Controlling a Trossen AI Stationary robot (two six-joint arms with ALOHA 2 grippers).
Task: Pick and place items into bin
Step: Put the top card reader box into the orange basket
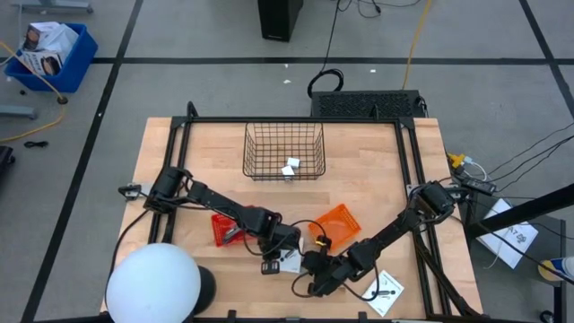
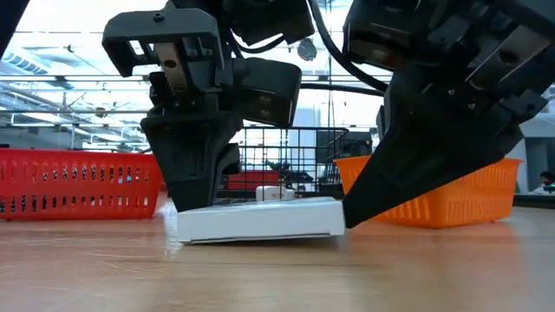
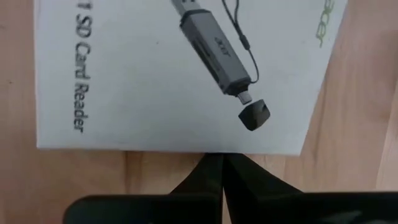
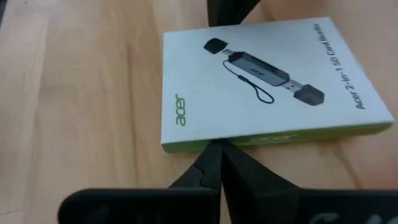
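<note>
Flat white card-reader box (image 4: pixel 261 84) — grey stick pictured — between both grippers.

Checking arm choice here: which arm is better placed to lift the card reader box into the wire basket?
Probably left. Both grippers are shut and touch opposite edges of the box, but the left gripper stands upright at its edge and closer to the wire basket. The right gripper leans in tilted.
</note>
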